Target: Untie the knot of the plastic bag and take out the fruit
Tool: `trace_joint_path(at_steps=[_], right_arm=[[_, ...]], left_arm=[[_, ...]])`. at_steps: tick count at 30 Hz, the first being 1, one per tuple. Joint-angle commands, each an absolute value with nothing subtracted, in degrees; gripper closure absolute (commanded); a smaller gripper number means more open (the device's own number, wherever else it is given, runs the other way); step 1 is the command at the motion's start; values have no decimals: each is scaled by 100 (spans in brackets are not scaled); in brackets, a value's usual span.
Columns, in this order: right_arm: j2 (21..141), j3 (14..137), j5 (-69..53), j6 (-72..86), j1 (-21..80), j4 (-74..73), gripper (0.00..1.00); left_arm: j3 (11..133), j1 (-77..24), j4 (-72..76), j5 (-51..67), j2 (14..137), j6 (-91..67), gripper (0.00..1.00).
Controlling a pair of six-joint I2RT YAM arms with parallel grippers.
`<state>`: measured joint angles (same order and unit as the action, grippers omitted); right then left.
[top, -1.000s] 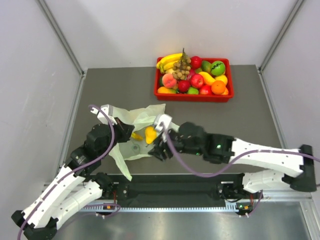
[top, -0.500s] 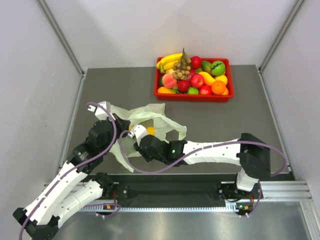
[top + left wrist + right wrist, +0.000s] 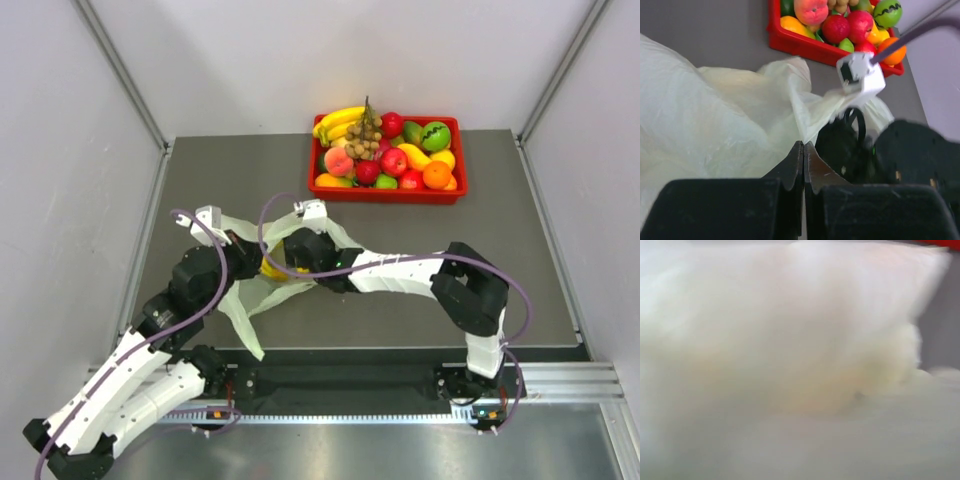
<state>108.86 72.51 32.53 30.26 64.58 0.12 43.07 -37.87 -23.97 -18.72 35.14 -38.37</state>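
Observation:
The pale green plastic bag [image 3: 246, 296] lies crumpled at the table's near left, and it also shows in the left wrist view [image 3: 715, 115]. No knot shows on it. My left gripper [image 3: 242, 258] is shut on a fold of the bag's edge [image 3: 812, 122]. My right gripper [image 3: 290, 258] reaches across from the right and sits among the bag's folds, its fingers hidden. A yellow fruit piece [image 3: 272, 271] shows between the two grippers. The right wrist view is filled with blurred bag film [image 3: 790, 365] with a faint yellow patch behind it.
A red tray [image 3: 385, 196] at the back holds bananas [image 3: 338, 120], tan berries [image 3: 365, 135], a green dark-marked fruit [image 3: 435, 135], apples, a peach and oranges. The right arm [image 3: 400, 270] stretches across the table's near middle. Side walls stand left and right.
My right arm has swung left and pushed its gripper into the bag's folds next to my left gripper. The bag's right flap has shifted. My left gripper has barely moved.

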Motion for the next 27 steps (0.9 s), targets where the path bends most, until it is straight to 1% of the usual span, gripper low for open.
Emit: trace_joint_path(at_steps=[1, 4, 9, 12, 13, 15, 18, 20, 23, 24, 26, 27], right_arm=[[10829, 7015, 3709, 3735, 6293, -36, 29], [10670, 6645, 3718, 3744, 6258, 385, 28], [10758, 6688, 3463, 3727, 6091, 440, 25], [10819, 6688, 3472, 3735, 6038, 404, 19], [10872, 6688, 3463, 3744, 6003, 387, 15], [10994, 6706, 3393, 3735, 5951, 430, 13], [11248, 6820, 3156, 3692, 5863, 545, 11], [11355, 6916, 2998, 3683, 5818, 597, 12], [11426, 6908, 2944, 3586, 5792, 703, 22], [11382, 6873, 2944, 3551, 5783, 808, 32], [11268, 6690, 2901, 3411, 5783, 992, 45], [11094, 6601, 2874, 3349, 5783, 1185, 59]], left_arm=[[4236, -3788, -2303, -1503, 3428, -3929, 100], [4192, -3797, -2312, -1608, 3375, -3920, 100], [4157, -3797, -2233, -1530, 3445, -3972, 100], [4122, -3797, -2215, -1521, 3454, -3999, 100], [4113, -3797, -2197, -1512, 3445, -4008, 100], [4052, -3797, -2171, -1486, 3437, -4043, 100], [4008, -3788, -2162, -1476, 3437, -4078, 100], [4016, -3797, -2171, -1459, 3419, -4087, 100], [4052, -3797, -2241, -1503, 3384, -4061, 100], [4052, -3788, -2250, -1512, 3375, -4061, 100], [4052, -3797, -2276, -1521, 3340, -4052, 100], [4052, -3797, -2294, -1521, 3331, -4060, 100]])
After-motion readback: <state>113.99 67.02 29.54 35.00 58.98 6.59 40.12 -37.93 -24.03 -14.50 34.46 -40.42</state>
